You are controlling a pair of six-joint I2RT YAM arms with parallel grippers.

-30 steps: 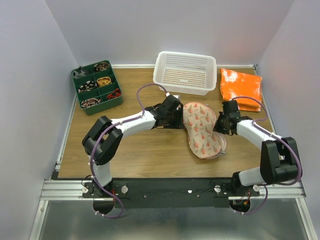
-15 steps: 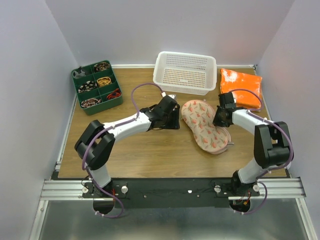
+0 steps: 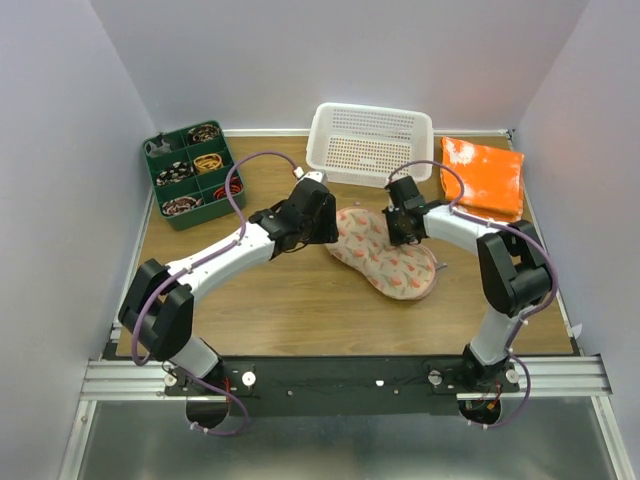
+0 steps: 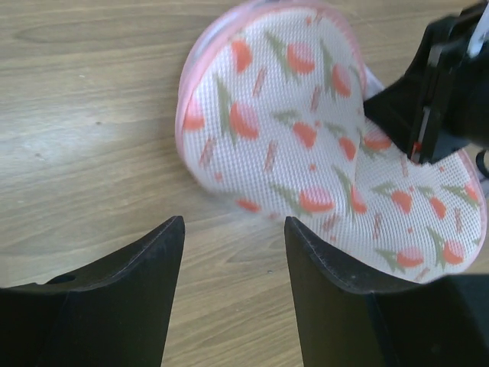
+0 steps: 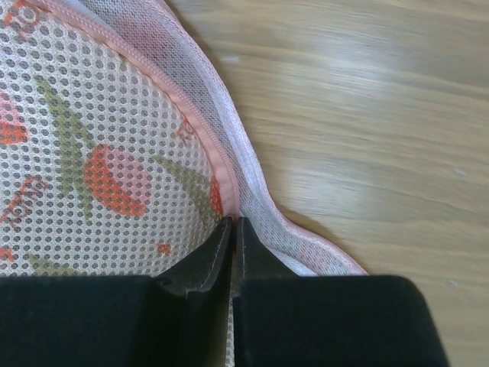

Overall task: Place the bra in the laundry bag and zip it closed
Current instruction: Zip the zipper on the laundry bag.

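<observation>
**While the left gripper (image 4: pixel 233 229) gapes, the bag (image 3: pixel 385 262) is pinched at its rim by the right gripper (image 5: pixel 231 223)**

Where the table (image 3: pixel 280 300) meets its rear left corner, a green tray (image 3: pixel 192 175) holds small items. The left gripper's fingers are spread and hold nothing, just beside the bag's left end and apart from it. A white basket (image 3: pixel 370 143) stands behind. The bag lies flat at mid-table, print upward. The right gripper's fingers are pressed together on the pink rim seam at the bag's rear edge. An orange cloth (image 3: pixel 482 175) lies far right.

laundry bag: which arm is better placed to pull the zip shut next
Probably right: the right gripper is shut on the rim of the laundry bag; the left gripper is open, holding nothing, beside it.
</observation>
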